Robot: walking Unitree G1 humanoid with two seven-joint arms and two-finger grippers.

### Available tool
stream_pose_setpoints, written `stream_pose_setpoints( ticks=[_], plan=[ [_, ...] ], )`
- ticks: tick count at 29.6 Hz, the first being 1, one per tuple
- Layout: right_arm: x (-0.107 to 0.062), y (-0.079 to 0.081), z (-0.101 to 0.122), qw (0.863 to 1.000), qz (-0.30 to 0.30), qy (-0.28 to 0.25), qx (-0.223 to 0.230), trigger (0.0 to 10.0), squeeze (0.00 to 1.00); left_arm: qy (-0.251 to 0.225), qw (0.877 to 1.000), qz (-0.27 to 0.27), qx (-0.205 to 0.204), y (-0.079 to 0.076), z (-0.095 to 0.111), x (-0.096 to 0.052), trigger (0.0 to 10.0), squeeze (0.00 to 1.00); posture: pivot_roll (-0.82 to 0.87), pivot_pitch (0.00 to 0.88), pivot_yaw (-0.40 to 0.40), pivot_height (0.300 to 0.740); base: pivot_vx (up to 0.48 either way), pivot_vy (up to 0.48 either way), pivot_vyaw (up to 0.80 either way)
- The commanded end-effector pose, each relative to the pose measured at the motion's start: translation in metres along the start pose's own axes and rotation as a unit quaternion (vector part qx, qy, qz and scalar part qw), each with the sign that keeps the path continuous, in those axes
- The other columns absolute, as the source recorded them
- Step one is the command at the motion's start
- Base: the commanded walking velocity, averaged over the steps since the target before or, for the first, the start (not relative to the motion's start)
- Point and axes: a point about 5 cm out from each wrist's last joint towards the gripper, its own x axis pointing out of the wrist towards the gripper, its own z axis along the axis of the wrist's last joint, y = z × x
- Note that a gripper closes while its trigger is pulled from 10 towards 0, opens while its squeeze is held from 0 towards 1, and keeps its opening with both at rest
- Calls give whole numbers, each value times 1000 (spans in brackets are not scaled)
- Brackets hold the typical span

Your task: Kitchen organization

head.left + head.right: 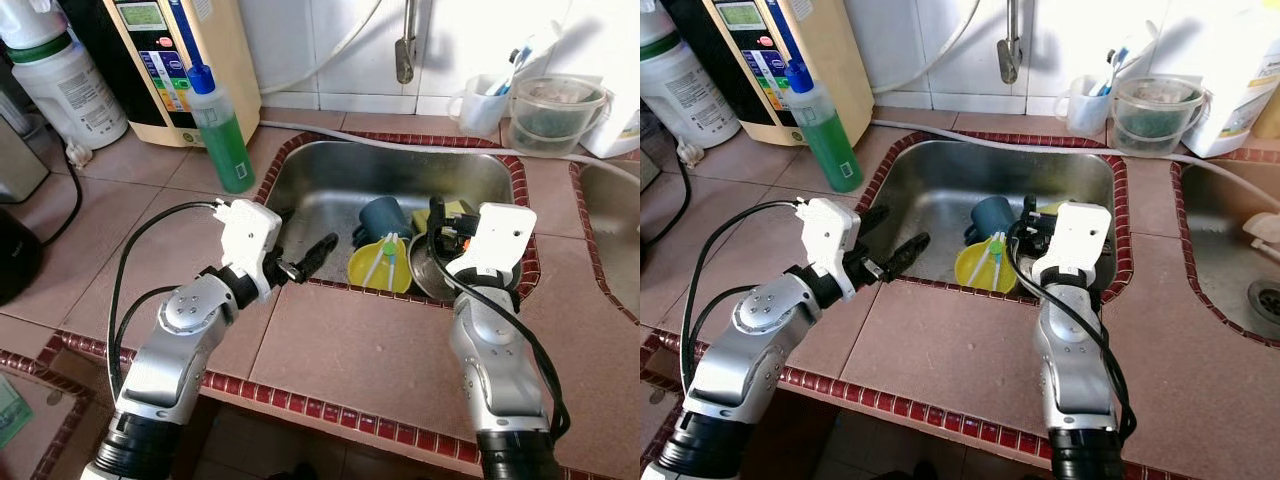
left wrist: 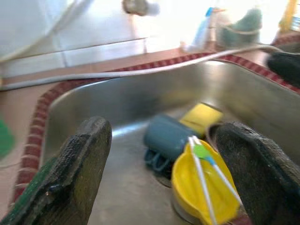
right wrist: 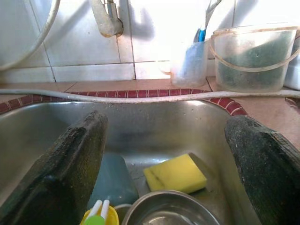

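Observation:
A steel sink (image 1: 400,165) holds a blue mug (image 1: 383,217) lying on its side, a yellow cup (image 1: 378,268) with white and green sticks in it, a yellow sponge (image 3: 175,173) and a steel bowl (image 3: 171,208). My left gripper (image 1: 895,230) is open over the sink's near-left rim, pointing toward the mug and yellow cup, with nothing between its fingers. My right gripper (image 3: 166,119) is open above the steel bowl at the sink's near-right side, holding nothing.
A green soap bottle (image 1: 222,135) stands at the sink's left corner, with a water purifier (image 1: 180,60) and a white jug (image 1: 65,85) behind. A faucet (image 1: 404,45), white hose (image 1: 420,145), toothbrush cup (image 1: 485,100) and clear tub (image 1: 555,112) line the back. A second sink (image 1: 1240,260) lies right.

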Motion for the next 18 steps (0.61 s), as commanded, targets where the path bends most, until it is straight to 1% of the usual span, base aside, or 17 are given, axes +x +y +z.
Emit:
stream_pose_setpoints(
  ticks=[1, 5, 6, 8, 10, 18],
  plan=[
    [-4, 5, 5, 1000, 9, -14, -2, 10000, 0, -5, 1000, 30, 7, 8, 1, 0, 10000, 0, -216, 108, 158, 740, 0, 0, 0],
    [-6, 5, 5, 1000, 14, -17, -9, 10000, 0, -7, 999, 49, 6, 8, -1, 1, 10000, 0, -219, 102, 154, 740, 0, 0, 0],
    [-7, 6, 6, 1000, 18, -18, -12, 10000, 0, 2, 997, 78, 10, 13, -4, 1, 10000, 0, -221, 100, 152, 740, 0, 0, 0],
    [-10, 7, 7, 999, 24, -21, -20, 10000, 0, 7, 994, 107, 13, 17, -10, 0, 10000, 0, -225, 97, 149, 740, 0, 0, 0],
    [-11, 9, 7, 999, 29, -24, -22, 10000, 0, 9, 992, 122, 13, 18, -13, -1, 10000, 0, -227, 92, 146, 740, 0, 0, 0],
    [-20, 10, 1, 998, 44, -20, -49, 10000, 0, 7, 989, 146, -6, 16, -20, -4, 10000, 0, -223, 77, 125, 740, 0, 0, 0]
  ],
)
